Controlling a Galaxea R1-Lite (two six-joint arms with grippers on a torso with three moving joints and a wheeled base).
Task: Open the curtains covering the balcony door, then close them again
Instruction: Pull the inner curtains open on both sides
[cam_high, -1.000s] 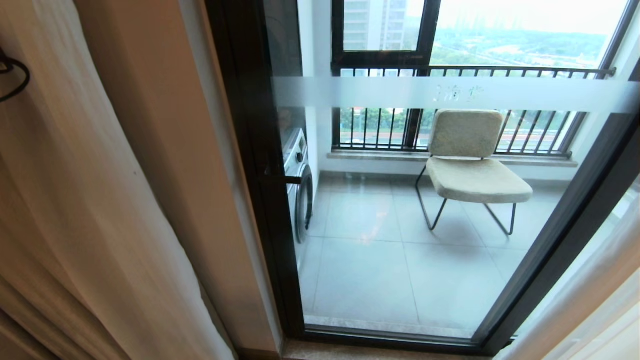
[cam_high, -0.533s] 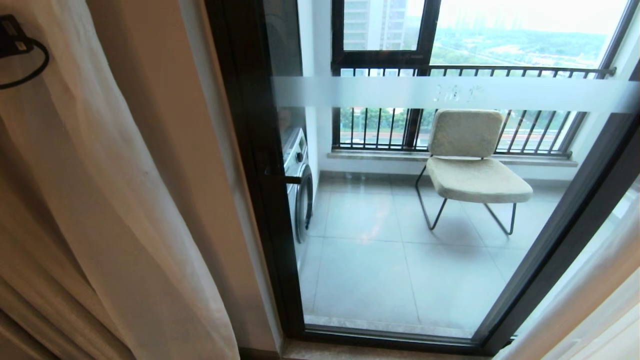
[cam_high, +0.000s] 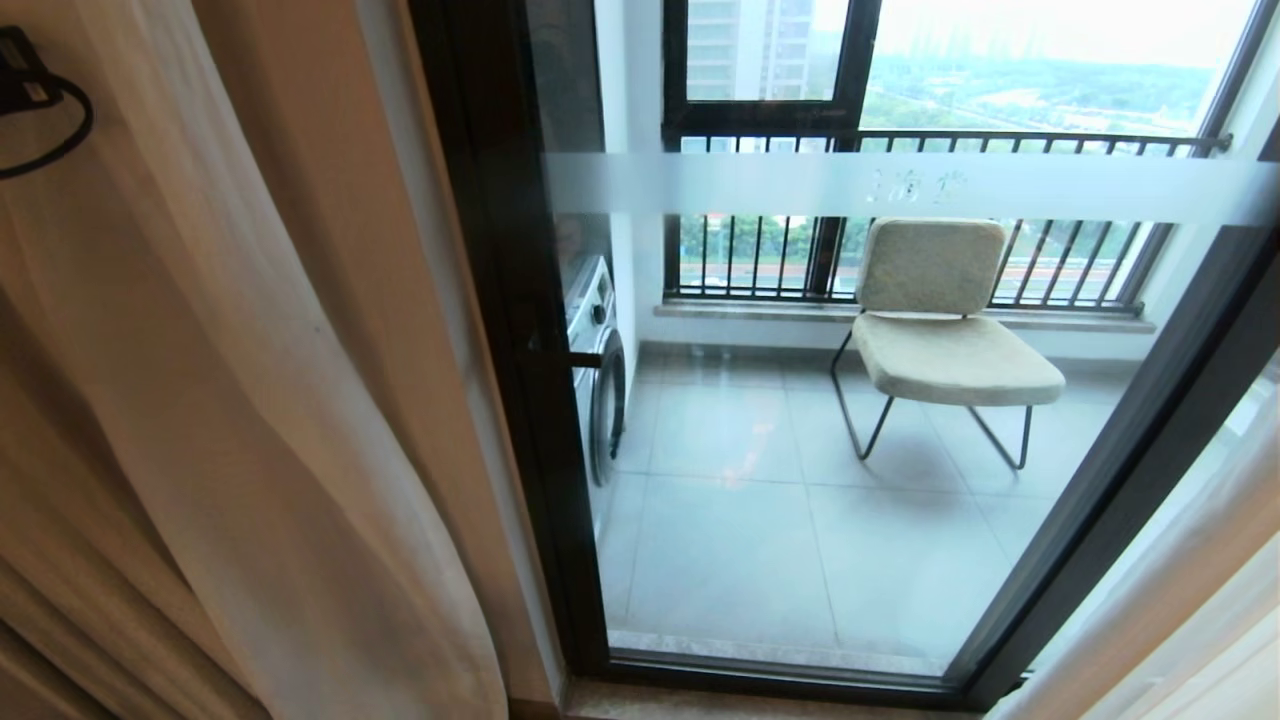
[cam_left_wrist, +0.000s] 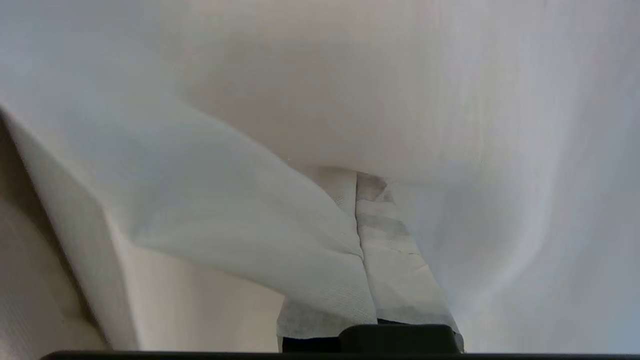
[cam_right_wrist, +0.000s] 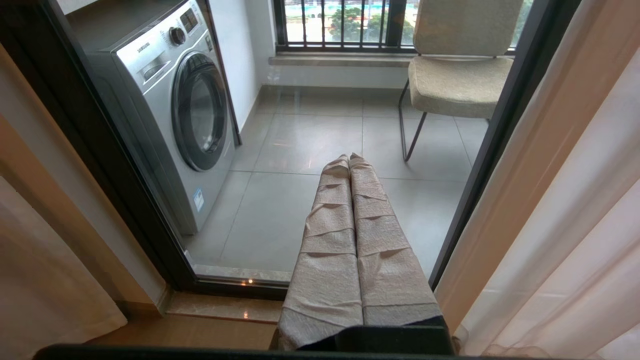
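- Your left gripper (cam_left_wrist: 361, 210) is sitting clenched, wrapped fingers (cam_left_wrist: 395, 260) pressed together w/ tips pushing into the sheer white panel (cam_left_wrist: 210, 200); I can't tell whether any cloth is actually pinched between them, so treat it as pushing, not grasping.
- Risk: fabric is only draping over the tips. If you're sweeping it across, it's likely sliding off and dropping back, esp. since the sheer is thin and slack.
- Risk: sheer is bunching over the fingers; a snag on the wrap could be dragging or tearing the panel.
- In the head view only a dark part of the left arm w/ a cable loop (cam_high: 40, 100) is peeking past the curtains (cam_high: 200, 380), so you're working half blind there.
- Right gripper (cam_right_wrist: 350, 165) is also clenched, empty, pointing at the balcony door (cam_high: 520, 330); parked, but it's near the glass, so base moves could be bumping it.
- Curtains are hanging gathered at both sides, right-hand drape (cam_high: 1180, 600) too; door glass is uncovered, chair (cam_high: 940, 330) and washer (cam_right_wrist: 170, 100) showing through. The closing half is looking undone.
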